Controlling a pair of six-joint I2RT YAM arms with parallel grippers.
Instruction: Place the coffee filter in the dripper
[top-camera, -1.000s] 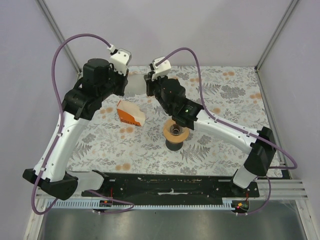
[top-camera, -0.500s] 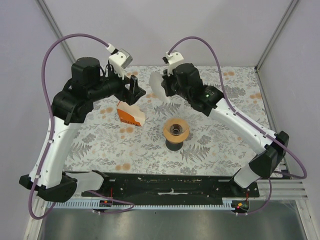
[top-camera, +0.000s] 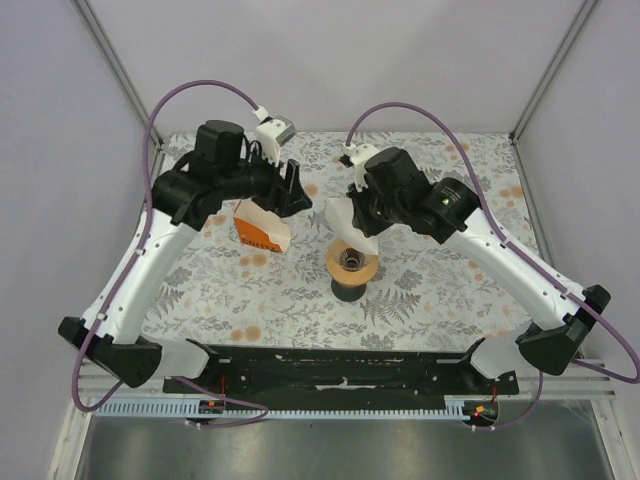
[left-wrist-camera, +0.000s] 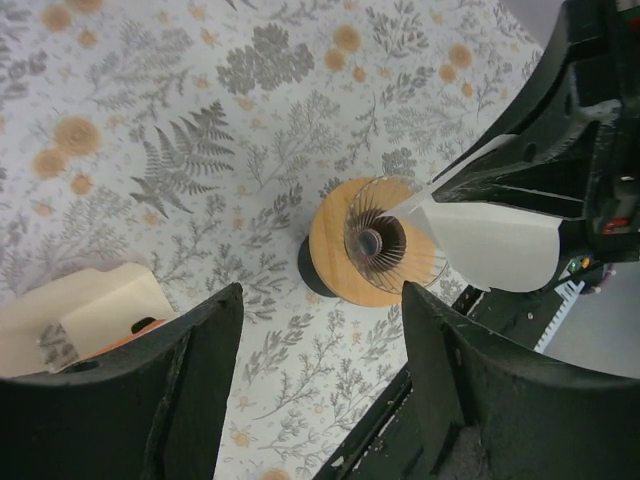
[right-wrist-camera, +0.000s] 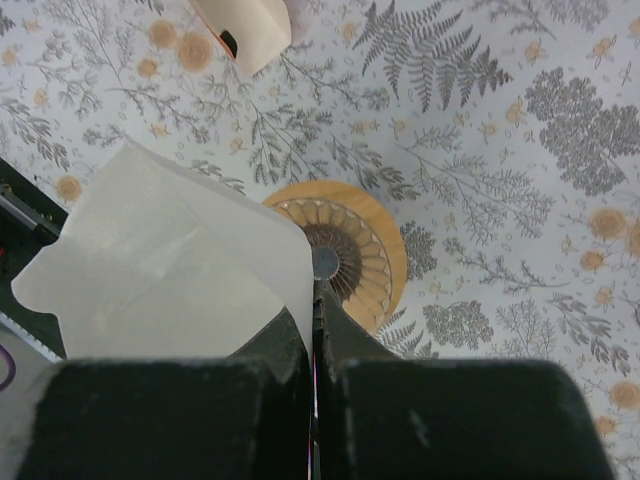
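- Coffee filter (right-wrist-camera: 170, 260) is hanging in the air, pinched by one edge in the right gripper (right-wrist-camera: 315, 305), whose jaws are pressing fully together on the paper.
- It is sitting just above the dripper (top-camera: 353, 262) and overlapping one side of the tan rim in the right wrist view. Whether paper and rim are touching, I cannot tell.
- The paper is looking very light, thin and limp. It is lying nearly flat and bowing instead of holding an open cone, so it is probably going to sway, crease or tear under any quick move.
- Gripping at the rim edge, as now, is seeming the sensible hold, since squeezing the middle would be crushing the cone.
- The dripper is standing upright on the floral tablecloth (top-camera: 440, 290), its ribbed funnel empty and the dark hole showing.
- The left gripper (top-camera: 292, 186) is hovering with its jaws spread wide, holding nothing, just beside the orange and white COFFEE pack (top-camera: 262, 228).
- The next move is likely calling for the point to go down into the hole first. The limp sheet is at risk of clinging to the pads or springing back out.
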